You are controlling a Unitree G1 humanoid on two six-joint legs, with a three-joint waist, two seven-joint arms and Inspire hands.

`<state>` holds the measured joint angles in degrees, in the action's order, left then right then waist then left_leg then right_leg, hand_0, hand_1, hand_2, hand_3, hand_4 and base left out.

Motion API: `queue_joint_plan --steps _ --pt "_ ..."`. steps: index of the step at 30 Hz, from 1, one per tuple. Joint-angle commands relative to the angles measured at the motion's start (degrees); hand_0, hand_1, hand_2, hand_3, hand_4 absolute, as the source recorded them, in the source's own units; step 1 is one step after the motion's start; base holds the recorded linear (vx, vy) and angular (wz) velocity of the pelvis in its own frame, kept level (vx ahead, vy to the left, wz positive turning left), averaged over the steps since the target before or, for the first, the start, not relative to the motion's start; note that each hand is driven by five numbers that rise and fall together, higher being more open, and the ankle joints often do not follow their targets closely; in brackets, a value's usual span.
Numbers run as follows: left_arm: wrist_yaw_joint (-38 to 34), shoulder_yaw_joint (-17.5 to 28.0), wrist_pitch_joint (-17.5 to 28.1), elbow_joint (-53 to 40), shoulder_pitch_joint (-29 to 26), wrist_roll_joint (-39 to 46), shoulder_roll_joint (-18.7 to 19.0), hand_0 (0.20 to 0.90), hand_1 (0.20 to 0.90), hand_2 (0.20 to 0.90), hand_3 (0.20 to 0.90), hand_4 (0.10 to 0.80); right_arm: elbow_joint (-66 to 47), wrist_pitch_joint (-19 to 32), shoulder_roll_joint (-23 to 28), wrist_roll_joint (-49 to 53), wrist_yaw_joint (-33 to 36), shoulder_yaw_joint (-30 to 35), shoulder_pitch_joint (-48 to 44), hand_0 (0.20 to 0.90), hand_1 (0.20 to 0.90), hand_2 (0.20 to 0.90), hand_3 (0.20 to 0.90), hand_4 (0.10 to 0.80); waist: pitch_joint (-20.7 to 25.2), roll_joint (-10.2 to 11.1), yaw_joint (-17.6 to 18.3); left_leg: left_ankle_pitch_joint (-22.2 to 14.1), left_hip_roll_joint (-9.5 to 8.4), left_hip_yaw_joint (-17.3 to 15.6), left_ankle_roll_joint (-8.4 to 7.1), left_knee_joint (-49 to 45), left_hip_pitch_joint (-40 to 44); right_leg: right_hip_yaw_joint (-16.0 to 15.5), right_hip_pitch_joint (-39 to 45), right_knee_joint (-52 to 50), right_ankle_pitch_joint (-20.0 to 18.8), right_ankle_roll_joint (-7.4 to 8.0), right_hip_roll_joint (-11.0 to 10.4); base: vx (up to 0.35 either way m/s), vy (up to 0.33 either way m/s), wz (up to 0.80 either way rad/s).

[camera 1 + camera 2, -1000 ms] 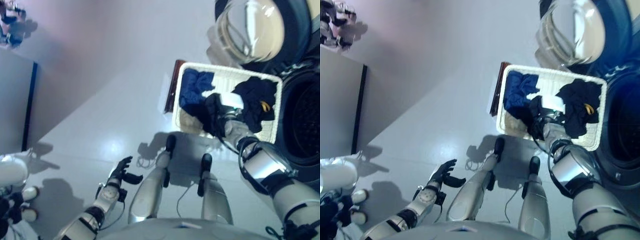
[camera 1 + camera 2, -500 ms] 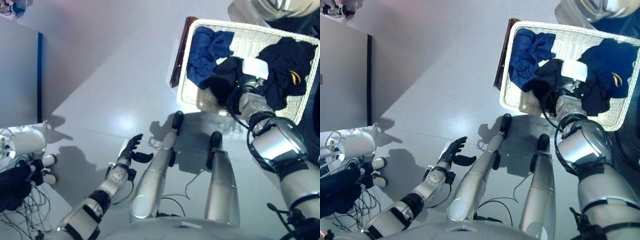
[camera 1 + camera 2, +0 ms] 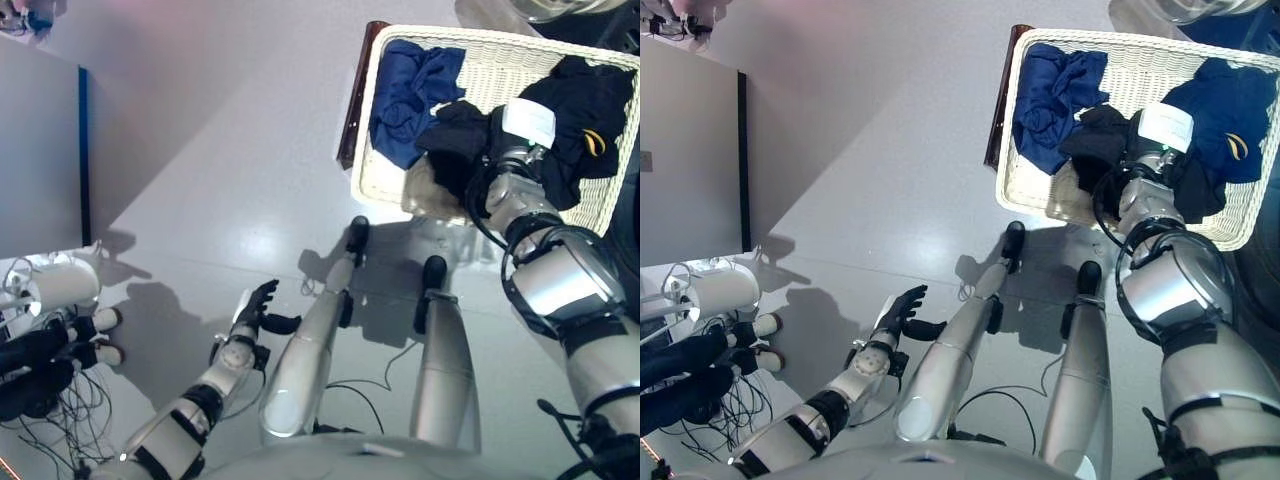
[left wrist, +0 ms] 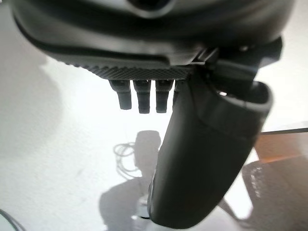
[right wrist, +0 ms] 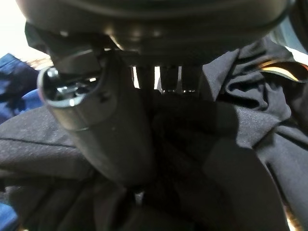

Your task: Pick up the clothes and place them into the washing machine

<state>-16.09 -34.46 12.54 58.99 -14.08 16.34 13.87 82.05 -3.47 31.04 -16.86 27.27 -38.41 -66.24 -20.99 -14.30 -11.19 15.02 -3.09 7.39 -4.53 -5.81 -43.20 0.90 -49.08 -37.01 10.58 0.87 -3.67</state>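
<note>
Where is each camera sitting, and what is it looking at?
Left eye view: on the head, looking down at the white basket, blue cloth and both arms.
Right eye view: beside it, same scene; left hand open over the floor.
Left wrist view: on the left arm, facing bare floor past its own hand.
Right wrist view: on the right arm; right hand pressed into black cloth.
Both eye views share the basket.
</note>
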Motion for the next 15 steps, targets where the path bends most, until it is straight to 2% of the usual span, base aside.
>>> queue_joint_plan --steps 1,8,15 --pt "-2.36 1.95 0.59 3.39 -1.01 2.08 0.92 0.9 0.9 0.9 0.9 0.8 0.09 0.51 2.84 2.69 1.12 0.83 -1.48 0.3 0.3 0.3 0.3 0.4 -2.15 -0.61 1.44 -4.68 -3.55 -3.62 1.75 -3.58 -0.12 1.76 5.63 15.01 -11.19 2.24 -1.56 0.011 -0.01 -0.1" --pt "-3.09 2.55 1.07 6.41 -1.0 1.94 1.17 0.9 0.9 0.9 0.9 0.8 -4.27 3.94 1.18 12.64 2.53 5.89 -0.19 0.3 0.3 0.3 0.3 0.4 -1.3 1.44 2.67 -5.41 -2.94 -4.17 2.21 -2.91 3.14 2.16 9.05 17.41 -11.91 2.45 -1.0 0.027 -0.009 0.0" --pt "-3.18 3.66 2.0 7.74 0.5 1.14 2.11 0.9 0.9 0.9 0.9 0.8 -13.99 8.4 -1.13 20.97 1.83 10.2 6.03 0.3 0.3 0.3 0.3 0.4 1.06 3.68 3.84 -5.75 -1.67 -5.03 2.58 0.0 9.35 2.14 15.97 22.27 -12.95 3.18 -1.15 0.072 -0.019 -0.12"
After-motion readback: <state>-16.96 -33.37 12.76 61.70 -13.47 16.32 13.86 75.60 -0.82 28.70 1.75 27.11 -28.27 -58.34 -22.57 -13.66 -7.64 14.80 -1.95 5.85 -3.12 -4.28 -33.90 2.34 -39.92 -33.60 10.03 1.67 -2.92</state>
